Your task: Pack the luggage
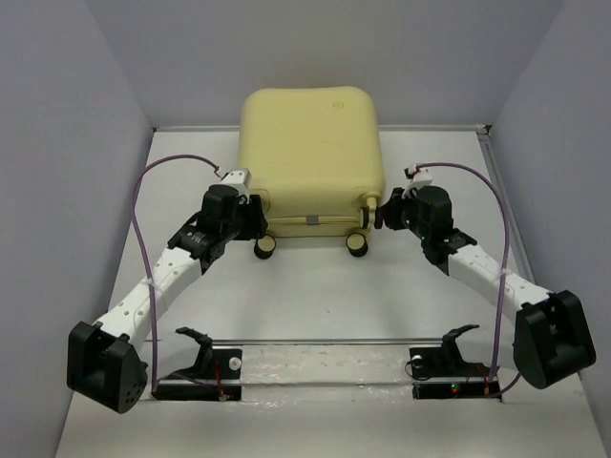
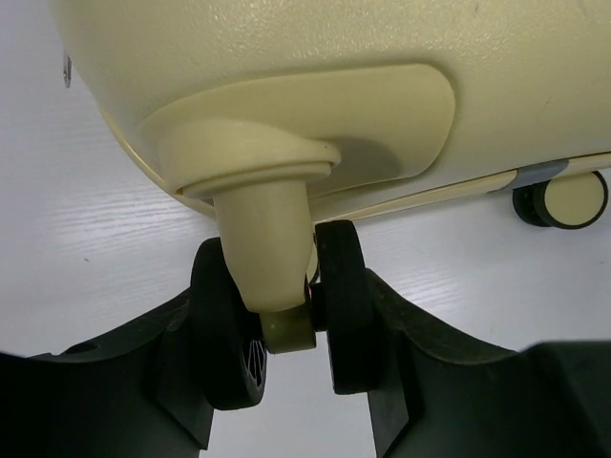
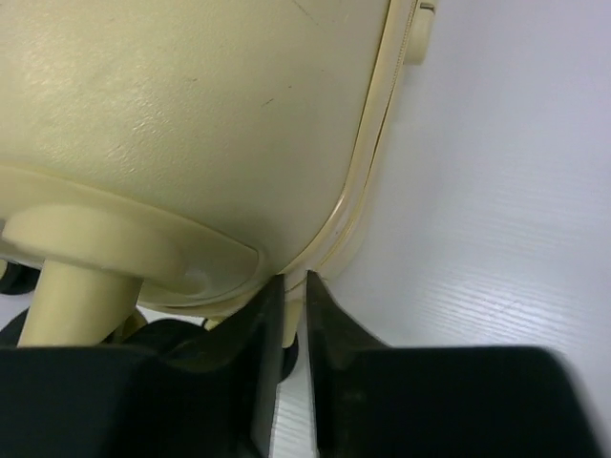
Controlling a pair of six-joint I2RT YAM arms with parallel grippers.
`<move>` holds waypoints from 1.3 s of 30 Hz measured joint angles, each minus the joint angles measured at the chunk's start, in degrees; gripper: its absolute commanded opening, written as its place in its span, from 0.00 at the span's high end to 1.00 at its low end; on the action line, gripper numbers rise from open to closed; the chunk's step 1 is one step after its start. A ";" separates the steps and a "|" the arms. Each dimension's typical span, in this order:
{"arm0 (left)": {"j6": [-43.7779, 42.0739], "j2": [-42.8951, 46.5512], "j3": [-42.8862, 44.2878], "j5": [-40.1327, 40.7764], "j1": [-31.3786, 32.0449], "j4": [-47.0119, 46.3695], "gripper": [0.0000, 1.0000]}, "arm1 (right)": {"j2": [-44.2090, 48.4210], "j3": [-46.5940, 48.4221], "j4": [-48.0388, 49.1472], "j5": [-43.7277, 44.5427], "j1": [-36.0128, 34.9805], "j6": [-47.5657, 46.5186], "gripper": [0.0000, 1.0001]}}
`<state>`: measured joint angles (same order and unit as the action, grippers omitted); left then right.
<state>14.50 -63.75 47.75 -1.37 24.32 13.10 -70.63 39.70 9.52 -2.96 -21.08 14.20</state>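
White table (image 1: 315, 296) is occupied by luggage (image 1: 310, 153); a wheel (image 2: 344, 305) is clamped within the left tool (image 2: 286, 334), and the right tool (image 3: 289, 320) is nearly closed, with the seam (image 3: 368, 191) at its tips.

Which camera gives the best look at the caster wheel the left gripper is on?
Left wrist: the caster wheel fills the frame, cream stem and twin black wheels between the fingers of the left gripper. Top external hides it behind that gripper. Right wrist shows only another caster, cropped.
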 measured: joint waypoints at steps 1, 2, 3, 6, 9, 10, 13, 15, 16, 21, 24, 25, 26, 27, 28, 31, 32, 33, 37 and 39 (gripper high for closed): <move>1.05 0.39 -0.24 -0.13 0.00 0.04 0.94 | 0.42 -0.09 -0.11 -0.44 -0.02 -0.15 0.57; 1.70 0.52 -0.28 -0.48 0.00 -0.02 0.94 | 1.14 -0.44 0.11 -0.90 -0.04 0.20 0.51; 2.58 0.55 -0.31 -0.96 0.00 -0.26 0.94 | 2.71 -1.05 0.15 -1.33 -0.35 0.20 0.46; 4.76 0.61 -0.37 -1.79 -0.09 -0.20 0.94 | 7.54 -5.05 2.19 -0.66 -0.83 0.79 0.52; 7.19 0.72 -0.39 -3.72 0.02 -0.39 0.94 | 12.52 -11.87 6.16 -2.23 -1.14 2.05 0.61; 8.28 0.74 -0.39 -4.59 0.04 -0.46 0.94 | 13.51 -14.29 7.28 -3.13 -1.57 2.56 0.63; 10.54 1.01 -0.50 -5.88 0.09 -0.57 0.94 | 13.35 -18.32 8.48 -4.81 -2.19 3.30 0.59; 11.67 1.29 -0.63 -6.40 0.07 -0.76 0.94 | 12.46 -19.54 9.22 -5.88 -2.23 3.41 0.52; 11.98 1.44 -0.79 -6.56 0.07 -0.92 0.94 | 11.41 -19.58 10.82 -6.67 -2.21 3.17 0.50; 12.76 1.77 -1.25 -7.32 -0.02 -1.31 0.94 | 5.92 -19.56 19.96 -8.59 0.00 2.95 0.48; 13.35 1.81 -1.25 -7.80 -0.02 -1.88 0.94 | 1.55 -20.02 25.49 -10.60 1.27 2.82 0.48; 13.51 1.81 -1.25 -7.85 -0.04 -1.99 0.94 | 0.22 -20.50 27.52 -11.23 1.75 2.64 0.48; 13.70 1.81 -1.25 -7.96 -0.04 -2.10 0.94 | -1.01 -20.96 29.42 -11.89 2.08 2.54 0.48; 13.81 1.81 -1.25 -7.98 -0.04 -2.14 0.94 | -1.70 -21.16 30.47 -12.37 2.32 2.45 0.49; 13.92 1.81 -1.25 -8.07 -0.09 -2.16 0.94 | -2.36 -21.35 31.58 -12.74 2.40 2.43 0.52; 14.14 1.88 -1.25 -8.46 -0.44 -2.23 0.94 | -4.48 -21.68 36.00 -14.05 2.58 1.86 0.54; 14.21 1.90 -1.25 -8.50 -0.50 -2.25 0.94 | -4.87 -21.77 36.94 -14.19 2.64 1.81 0.54; 14.29 1.92 -1.25 -8.63 -0.61 -2.25 0.94 | -5.11 -21.90 38.03 -14.12 2.73 1.73 0.54; 14.27 2.51 -1.25 -8.74 -1.09 -2.10 0.94 | -5.03 -23.12 41.66 -12.90 2.99 2.40 0.51; 14.10 2.86 -1.25 -8.70 -1.44 -2.05 0.94 | -4.83 -23.82 42.69 -12.20 3.43 3.32 0.46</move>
<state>28.60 -60.88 46.50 -10.07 22.87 11.05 -75.46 15.88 52.21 -15.16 -17.65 17.52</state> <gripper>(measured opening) 0.611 0.479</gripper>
